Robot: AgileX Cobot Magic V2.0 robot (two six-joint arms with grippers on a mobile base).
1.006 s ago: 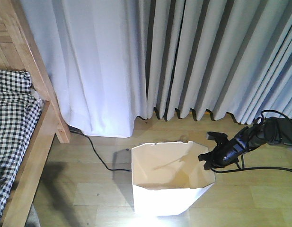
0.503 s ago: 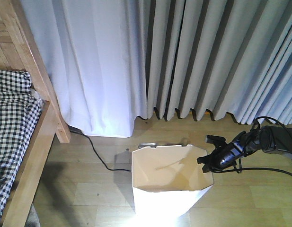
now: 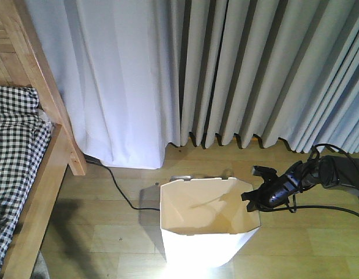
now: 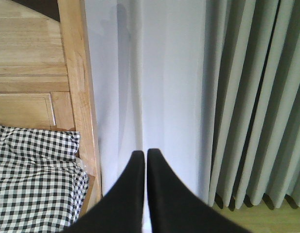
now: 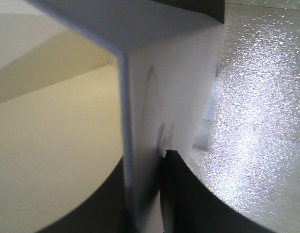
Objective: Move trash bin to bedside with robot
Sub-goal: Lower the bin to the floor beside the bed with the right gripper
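Right gripper (image 3: 253,195) jaws pinched tight; left gripper (image 4: 142,154) jaws together.

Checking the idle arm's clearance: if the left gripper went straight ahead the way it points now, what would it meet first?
Probably the white curtain: the left gripper, fingers together, points straight at it, with the bed frame off to its left. Depth is unclear.

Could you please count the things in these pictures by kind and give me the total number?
Trash bin: 1
Bed: 1
Grippers, left gripper and right gripper: 2
Curtains: 2
Black cable on the floor: 1
Total: 7
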